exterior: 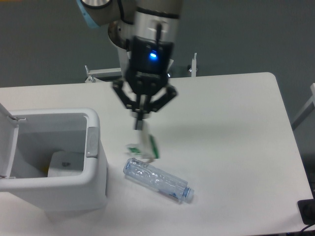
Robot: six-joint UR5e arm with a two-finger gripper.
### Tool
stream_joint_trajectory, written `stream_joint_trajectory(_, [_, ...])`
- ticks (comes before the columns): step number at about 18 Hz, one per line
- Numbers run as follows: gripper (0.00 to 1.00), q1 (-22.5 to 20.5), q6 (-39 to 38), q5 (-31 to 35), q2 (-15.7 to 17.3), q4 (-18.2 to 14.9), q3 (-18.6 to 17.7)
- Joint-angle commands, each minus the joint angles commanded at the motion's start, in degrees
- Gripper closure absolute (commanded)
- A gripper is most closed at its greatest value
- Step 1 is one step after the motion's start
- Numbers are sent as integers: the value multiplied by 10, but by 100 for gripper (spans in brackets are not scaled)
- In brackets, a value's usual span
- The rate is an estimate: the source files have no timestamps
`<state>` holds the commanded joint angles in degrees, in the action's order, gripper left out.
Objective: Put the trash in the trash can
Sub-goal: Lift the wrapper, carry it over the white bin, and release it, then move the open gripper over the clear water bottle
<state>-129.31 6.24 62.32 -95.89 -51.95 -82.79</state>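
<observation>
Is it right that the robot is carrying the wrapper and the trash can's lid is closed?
Not quite. The gripper does hold the wrapper up above the table, but the trash can has its lid open, swung up at the left. The camera view shows right down inside the can.

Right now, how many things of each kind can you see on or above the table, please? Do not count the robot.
Wrapper, held in the gripper: 1
Plastic bottle, lying on the table: 1
Trash can, lid open: 1
White item inside the can: 1
Total: 4
</observation>
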Motion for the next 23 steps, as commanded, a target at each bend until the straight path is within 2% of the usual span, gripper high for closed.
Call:
stream_joint_trajectory(2, [100, 35, -2, 3, 4, 2, -13])
stream_joint_trajectory(4, [98, 49, -3, 3, 15, 3, -32])
stream_joint_trajectory(6, [88, 67, -3, 3, 18, 4, -50])
stream_joint_trajectory(7, [76, 70, 0, 3, 18, 5, -56])
stream_joint_trajectory(8, [51, 70, 1, 1, 18, 5, -61])
stream_joint_trajectory(9, [17, 71, 6, 1, 18, 8, -62])
stream_joint_trajectory(10, [4, 71, -1, 1, 17, 7, -62])
stream_joint_trajectory(11, [0, 70, -2, -1, 19, 10, -62])
stream_joint_trajectory(15, [0, 65, -46, -11, 19, 9, -56])
stream_joint_trajectory(19, [0, -8, -135, -6, 0, 8, -62])
stream_joint_trajectory(20, [0, -42, -149, -4, -8, 6, -69])
stream_joint_trajectory(23, [0, -79, -147, 5, -37, 11, -95])
